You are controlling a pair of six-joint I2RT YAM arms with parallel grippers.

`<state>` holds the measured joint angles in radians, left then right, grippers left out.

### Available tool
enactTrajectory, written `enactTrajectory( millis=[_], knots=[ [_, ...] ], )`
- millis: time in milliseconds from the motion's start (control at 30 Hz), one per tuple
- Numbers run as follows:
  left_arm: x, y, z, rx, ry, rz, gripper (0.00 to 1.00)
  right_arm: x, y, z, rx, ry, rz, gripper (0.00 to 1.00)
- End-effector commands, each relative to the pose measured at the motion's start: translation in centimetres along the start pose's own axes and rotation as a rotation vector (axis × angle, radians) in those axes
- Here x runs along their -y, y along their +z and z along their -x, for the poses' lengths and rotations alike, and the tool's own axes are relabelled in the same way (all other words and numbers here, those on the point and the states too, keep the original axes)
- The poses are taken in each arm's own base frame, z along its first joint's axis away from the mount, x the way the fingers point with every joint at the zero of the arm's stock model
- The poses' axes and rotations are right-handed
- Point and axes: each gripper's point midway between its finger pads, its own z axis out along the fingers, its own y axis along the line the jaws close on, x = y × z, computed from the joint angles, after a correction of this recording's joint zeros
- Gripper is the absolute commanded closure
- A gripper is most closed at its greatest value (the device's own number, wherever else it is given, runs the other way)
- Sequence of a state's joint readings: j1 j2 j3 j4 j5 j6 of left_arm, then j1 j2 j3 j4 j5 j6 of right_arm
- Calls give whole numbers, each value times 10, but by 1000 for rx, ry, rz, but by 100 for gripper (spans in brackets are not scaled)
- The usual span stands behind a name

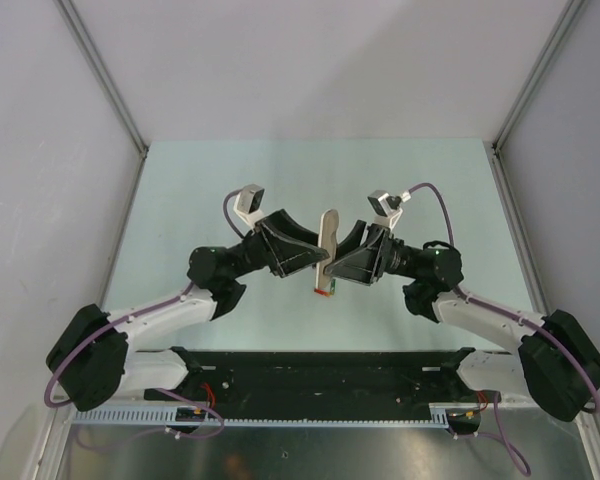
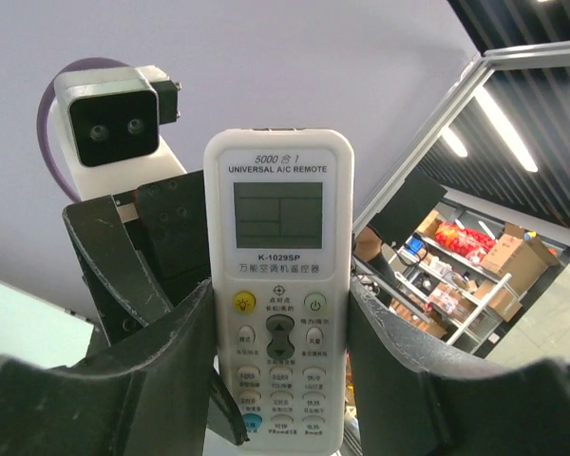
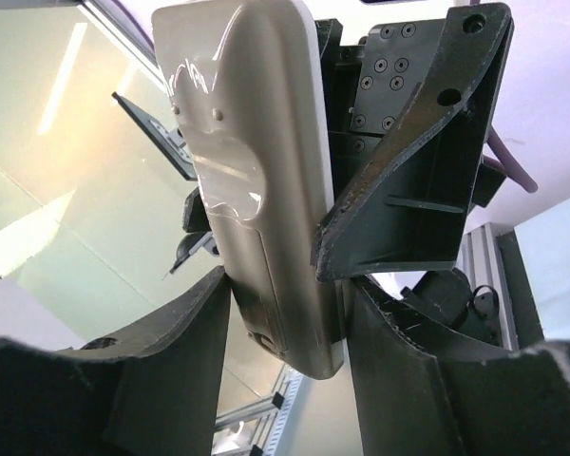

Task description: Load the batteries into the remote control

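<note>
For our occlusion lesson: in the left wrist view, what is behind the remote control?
Black fingers of the right gripper and its wrist camera show beside the remote control. Its back and anything directly behind are covered.

I'm looking at a pale green table (image 1: 400, 190) boxed in by white walls (image 1: 320, 60), aluminium posts (image 1: 105, 75) at its far corners, a black mounting plate (image 1: 320, 368) along its near edge. Beyond stands shelving (image 2: 475, 275) holding cardboard boxes.
</note>
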<state>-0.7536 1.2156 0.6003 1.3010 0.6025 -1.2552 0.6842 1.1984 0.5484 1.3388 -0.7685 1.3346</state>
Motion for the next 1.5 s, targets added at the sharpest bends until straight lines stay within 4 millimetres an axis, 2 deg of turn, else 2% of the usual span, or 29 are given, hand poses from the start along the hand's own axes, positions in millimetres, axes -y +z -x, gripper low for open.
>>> enactTrajectory(
  millis=[0, 33, 100, 133, 167, 233, 333, 367, 467, 567, 600, 633, 733, 767, 800, 833, 867, 900, 933, 967, 1000, 1067, 1267, 1367, 1400, 1433, 1467],
  knots=[
    [76, 6, 23, 115, 206, -294, 100, -59, 2, 9, 35, -219, 218, 52],
    [76, 7, 23, 113, 206, -297, 100, -62, 2, 9, 33, -222, 222, 59],
    [75, 6, 20, 101, 204, -294, 93, -66, 1, 6, 22, -227, 233, 68],
    [74, 6, 19, 99, 206, -294, 88, -69, 1, 6, 19, -234, 239, 79],
    [72, 5, 18, 98, 203, -289, 76, -70, 0, 5, 14, -234, 241, 85],
    [70, 5, 15, 81, 201, -287, 69, -75, -1, 4, 7, -243, 251, 100],
    [68, 5, 13, 67, 187, -286, 39, -81, -4, 0, -14, -249, 264, 100],
    [65, 6, 12, 62, 175, -280, 22, -83, -5, -2, -26, -249, 267, 100],
    [57, 4, 8, 35, 164, -264, 11, -91, -9, -8, -58, -258, 281, 100],
    [49, 0, 6, 24, 167, -243, 5, -93, -12, -12, -89, -277, 265, 100],
    [49, -1, 6, 26, 172, -241, 4, -88, -11, -13, -101, -255, 232, 100],
    [47, -2, 7, 28, 177, -234, 0, -94, -13, -14, -106, -278, 230, 100],
    [38, -8, 8, 29, 198, -206, 0, -79, -12, -13, -116, -294, 127, 100],
    [28, -14, 13, 39, 198, -170, 0, -83, -14, -10, -108, -319, 99, 100],
    [27, -18, 16, 46, 205, -159, 0, -64, -13, -8, -134, -347, -6, 100],
    [24, -22, 18, 51, 208, -143, 0, -54, -12, -1, -118, -367, -90, 100],
    [16, -30, 23, 66, 214, -105, 0, -36, -22, -14, -173, -329, -217, 100],
    [13, -34, 26, 76, 220, -86, 0, -40, -20, -3, -177, -451, -246, 100],
    [12, -38, 27, 79, 232, -67, 0, -31, -23, 2, -168, -474, -312, 100],
    [5, -43, 29, 87, 238, -34, 0, -22, -29, -4, -200, -447, -370, 100],
    [4, -45, 29, 85, 248, -24, 0, -21, -29, 0, -200, -476, -384, 100],
    [-2, -47, 27, 76, 259, 6, 0, -9, -35, -5, -228, -443, -433, 100],
    [-7, -47, 27, 86, 240, 22, 1, -1, -30, -12, -256, -422, -428, 100],
    [-4, -47, 32, 106, 256, 25, 1, 11, -33, -10, -258, -409, -484, 100],
    [-5, -46, 33, 106, 277, 33, 1, 21, -35, -10, -261, -399, -524, 100],
    [-14, -45, 32, 90, 265, 79, 1, 26, -38, -14, -280, -387, -544, 100],
    [-15, -44, 34, 90, 281, 103, 0, 29, -37, -15, -285, -383, -551, 100]
  ],
)
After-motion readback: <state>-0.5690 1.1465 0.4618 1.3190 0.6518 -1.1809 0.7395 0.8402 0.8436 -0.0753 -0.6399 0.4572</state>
